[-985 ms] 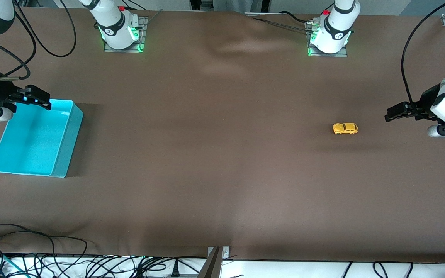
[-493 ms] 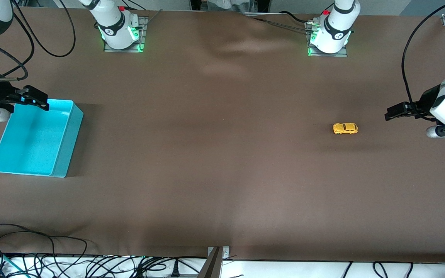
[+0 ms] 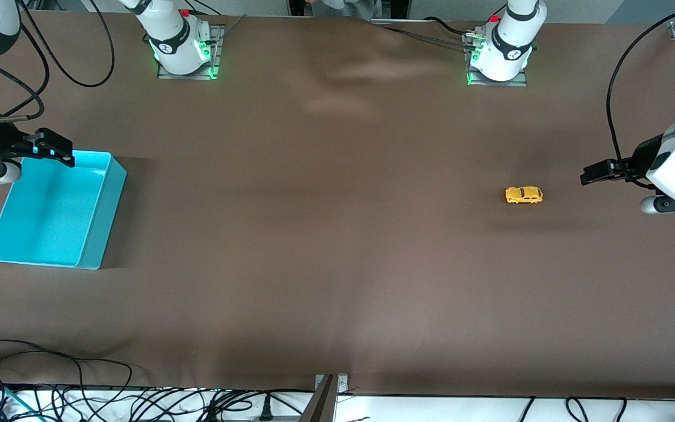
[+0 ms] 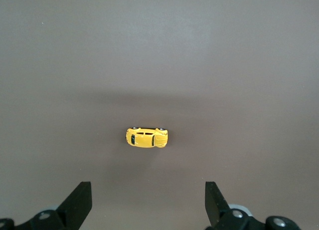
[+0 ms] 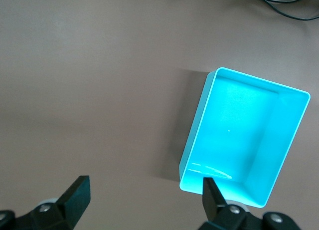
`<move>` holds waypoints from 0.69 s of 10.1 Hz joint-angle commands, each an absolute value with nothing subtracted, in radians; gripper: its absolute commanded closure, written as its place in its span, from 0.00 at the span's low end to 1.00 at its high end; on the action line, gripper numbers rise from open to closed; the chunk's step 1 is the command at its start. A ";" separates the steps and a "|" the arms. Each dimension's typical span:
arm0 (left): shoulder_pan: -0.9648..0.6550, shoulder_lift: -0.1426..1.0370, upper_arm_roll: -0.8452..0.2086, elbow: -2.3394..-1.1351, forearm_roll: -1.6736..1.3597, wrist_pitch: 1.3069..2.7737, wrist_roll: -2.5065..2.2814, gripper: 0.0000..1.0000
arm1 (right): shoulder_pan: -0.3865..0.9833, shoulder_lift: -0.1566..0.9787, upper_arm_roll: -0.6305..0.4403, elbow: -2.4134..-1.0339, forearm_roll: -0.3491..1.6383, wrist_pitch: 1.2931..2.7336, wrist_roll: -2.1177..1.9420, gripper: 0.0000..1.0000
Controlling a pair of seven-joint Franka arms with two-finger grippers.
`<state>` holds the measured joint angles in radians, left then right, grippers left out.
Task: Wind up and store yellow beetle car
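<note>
- We see the yellow beetle car (image 3: 524, 194) on its wheels on the brown table (image 3: 326, 234), in the right half of the front view a little above mid-height, toward the left arm's end of the table.
- Nothing touches the car; bare tabletop surrounds it on every side.
- In the left wrist view the car (image 4: 147, 137) sits just below the centre of the frame, side-on to the camera, with the two dark fingers (image 4: 79, 202) at the bottom corners of that picture.
- The left gripper (image 3: 598, 173) hangs in the air at the right edge of the front view, near the car but clear of it.
- Its jaws are spread wide and hold nothing.
- We find the turquoise bin (image 3: 100, 211) at the left edge of the front view, toward the right arm's end of the table and well apart from the car.
- The bin stands upright with its open top facing up, and we see nothing inside it.
- The right gripper (image 3: 50, 149) is over the bin's upper edge in the front view, at the far left of the frame.
- Its jaws are also spread wide and empty.
- The right wrist view shows the bin (image 5: 286, 140) in the right half of the frame, with one finger (image 5: 212, 197) overlapping its lower corner.
- Loose black cables (image 3: 79, 392) lie along the bottom left of the front view, off the table's near edge.
</note>
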<state>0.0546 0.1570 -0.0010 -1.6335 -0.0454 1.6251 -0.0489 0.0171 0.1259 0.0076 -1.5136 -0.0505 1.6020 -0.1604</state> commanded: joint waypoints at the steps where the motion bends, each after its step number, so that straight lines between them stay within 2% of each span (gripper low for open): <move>1: 0.061 0.150 -0.003 -1.644 -0.028 1.614 -0.020 0.00 | 0.014 0.118 0.006 -1.525 -0.058 1.615 -0.178 0.00; 7: 0.069 0.149 -0.003 -1.669 -0.028 1.608 -0.026 0.00 | 0.011 0.120 0.005 -1.525 -0.057 1.620 -0.178 0.00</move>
